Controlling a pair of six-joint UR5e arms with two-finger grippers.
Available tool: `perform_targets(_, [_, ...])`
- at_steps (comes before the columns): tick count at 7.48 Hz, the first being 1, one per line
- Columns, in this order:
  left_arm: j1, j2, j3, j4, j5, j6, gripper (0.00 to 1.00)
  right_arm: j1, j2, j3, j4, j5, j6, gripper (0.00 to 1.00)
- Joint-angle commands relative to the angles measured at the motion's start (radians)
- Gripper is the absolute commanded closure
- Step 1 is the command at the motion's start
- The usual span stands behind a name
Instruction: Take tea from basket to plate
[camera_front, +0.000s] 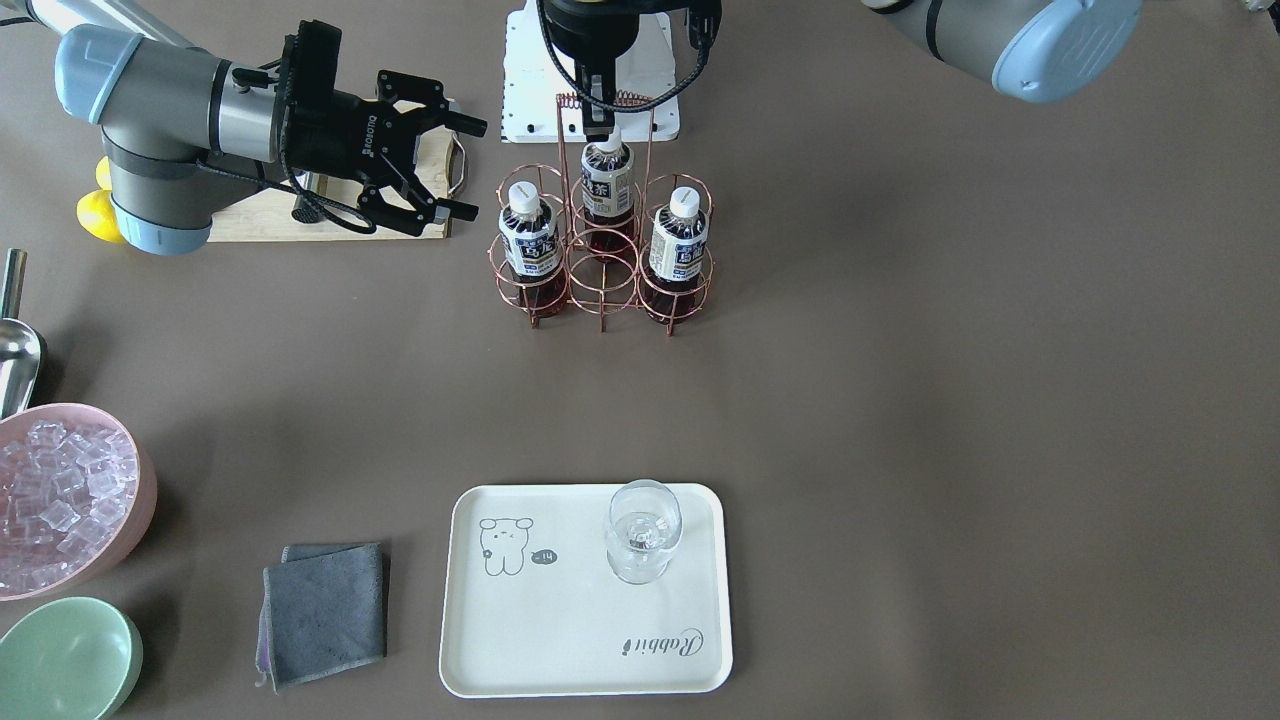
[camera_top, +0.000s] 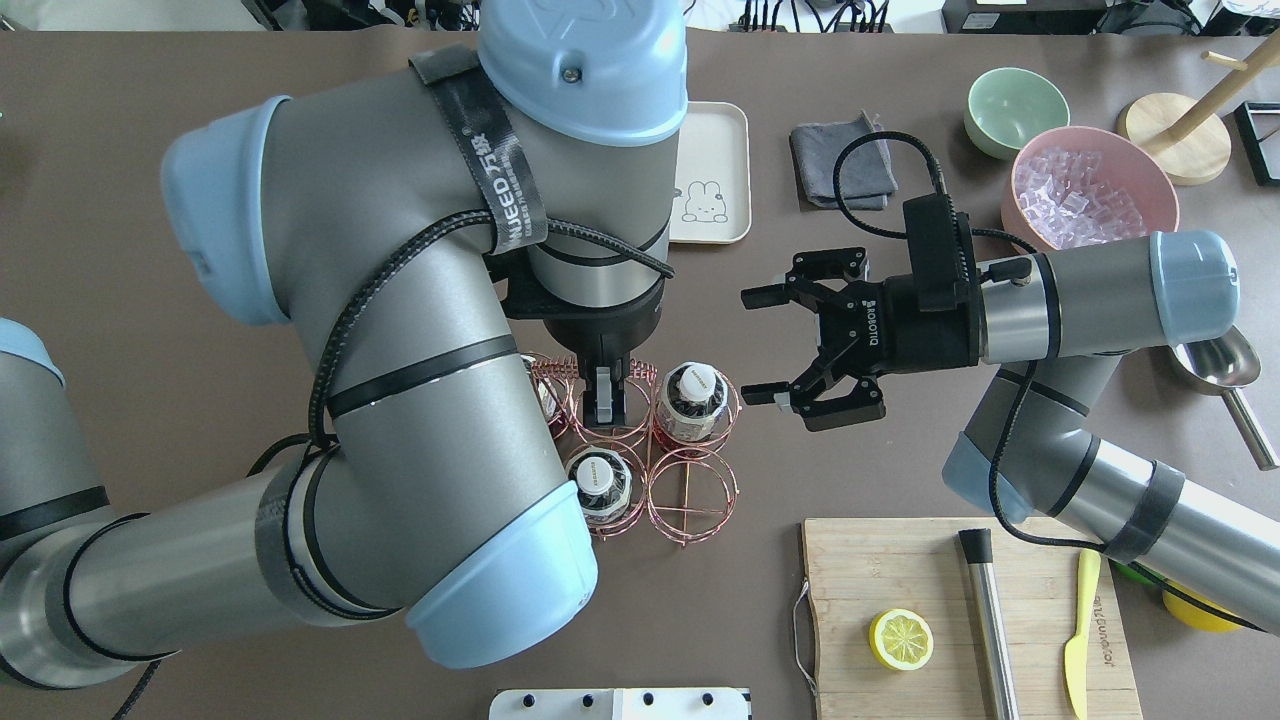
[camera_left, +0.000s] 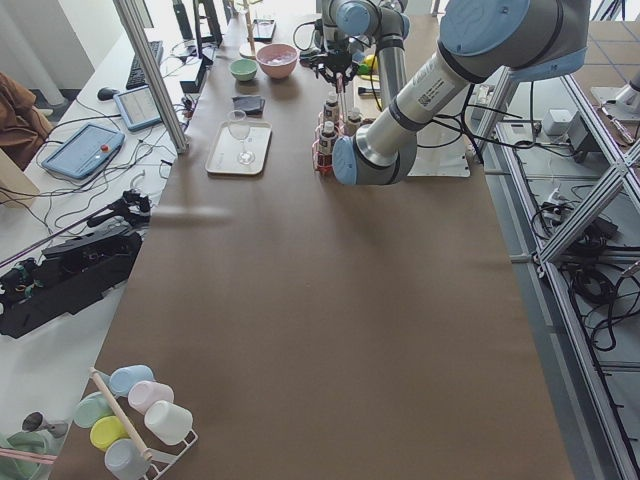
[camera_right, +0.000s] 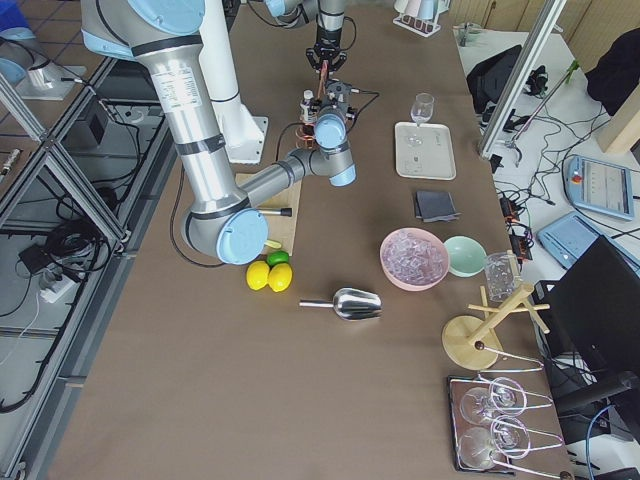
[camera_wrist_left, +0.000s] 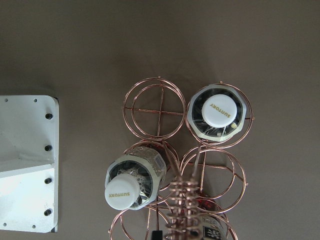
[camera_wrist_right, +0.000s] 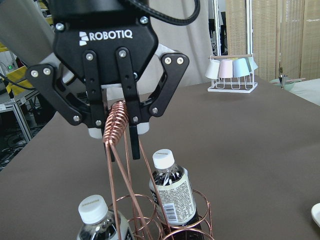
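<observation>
We record the basket (camera_front: 603, 265) close to the robot-side edge of the bench, just before the white base plate (camera_front: 520, 90): copper wire, six ring cells in two rows, tall loop handle with a coiled top. Contents are three capped bottles, all upright. The tea (camera_front: 607, 185) stands in the middle cell of the row nearer the robot's edge. A second bottle (camera_front: 528, 240) and a third bottle (camera_front: 680, 240) stand in the two end cells of the row nearer the operators' edge. The left gripper (camera_top: 603, 400) points straight down over the handle, its fingers drawn together on the coil and, as far as we can see, pinching it. The right gripper (camera_top: 748, 345) hangs level beside the basket on the robot's right, apart from it, fingers spread wide. The plate (camera_front: 560, 640) lies near the operators' edge, opposite the basket, and bears one clear stemmed glass (camera_front: 643, 530), upright; we cannot tell what is in it. Toward the bench's right end on the operators' side we note a pink tub (camera_front: 140, 480) filled with ice cubes (camera_front: 60, 500), a pale green bowl (camera_front: 70, 660) beside it, a steel scoop (camera_front: 15, 350) and a folded grey cloth (camera_front: 325, 610). A wooden cutting board (camera_top: 830, 560) at the robot-side edge carries a lemon half (camera_top: 901, 640).
</observation>
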Motion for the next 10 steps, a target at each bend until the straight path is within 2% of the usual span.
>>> perform_targets(1, [0.0, -0.003, 0.002, 0.0, 0.0, 0.0, 1.0, -0.044, -0.001, 0.002, -0.011, -0.063, -0.057, 0.03])
perform_targets(4, [0.001, -0.003, 0.002, 0.002, 0.0, -0.002, 1.0, -0.129, -0.002, 0.001, -0.016, -0.162, -0.123, 0.03])
perform_targets(8, [0.001, -0.003, 0.0, 0.002, 0.0, -0.002, 1.0, -0.157, -0.004, -0.002, -0.063, -0.199, -0.227, 0.05])
perform_targets(9, [0.001, -0.003, -0.001, 0.002, 0.0, -0.002, 1.0, -0.158, -0.005, -0.002, -0.068, -0.212, -0.241, 0.07])
perform_targets(10, [0.001, -0.003, -0.001, 0.002, 0.0, -0.002, 1.0, -0.16, -0.007, -0.005, -0.068, -0.223, -0.261, 0.16])
